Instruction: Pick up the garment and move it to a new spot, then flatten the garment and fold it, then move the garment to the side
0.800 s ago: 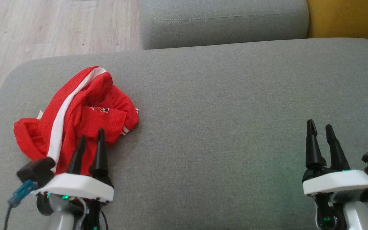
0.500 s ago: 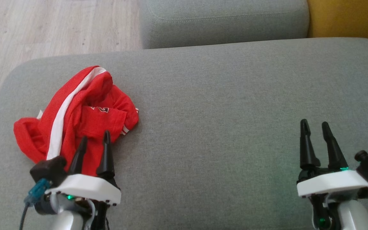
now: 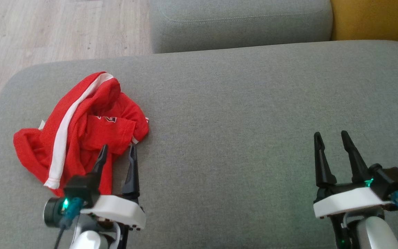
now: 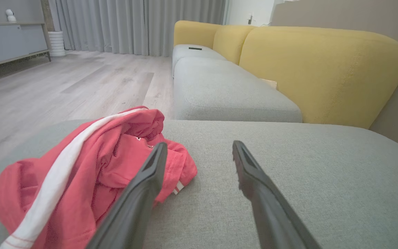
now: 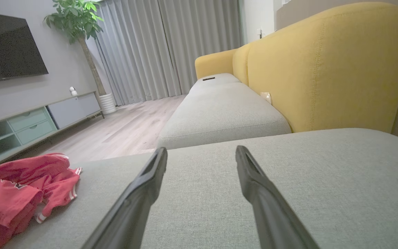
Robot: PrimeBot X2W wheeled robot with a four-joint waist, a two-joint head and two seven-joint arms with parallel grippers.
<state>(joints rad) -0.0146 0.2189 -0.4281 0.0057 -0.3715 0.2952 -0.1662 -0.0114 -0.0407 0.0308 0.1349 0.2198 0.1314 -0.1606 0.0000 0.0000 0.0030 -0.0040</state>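
- Bunched up in a heap on the left part of the grey sofa cushion (image 3: 237,121): the red jersey (image 3: 81,131) with a white stripe, close to the rounded edge by the wood floor (image 3: 47,27).
- Not lifted, not flat, not folded. Looks like the very start of the job.
- Right at the near edge of the heap: the left gripper (image 3: 119,148), fingers spread wide with nothing between them.
- One finger in front of the red cloth, the other over bare cushion. Cannot tell if touching.
- Most likely set there to close on that near edge and lift.
- Well apart, over bare cushion on the right: the right gripper (image 3: 331,135), also spread wide and empty.
- Probably just waiting, with no cloth there to grab.
- Plenty of bare cushion in the middle, so a good new spot for laying the jersey flat.
- Farther back: a second grey cushion (image 3: 240,24) and a yellow backrest (image 3: 375,17).
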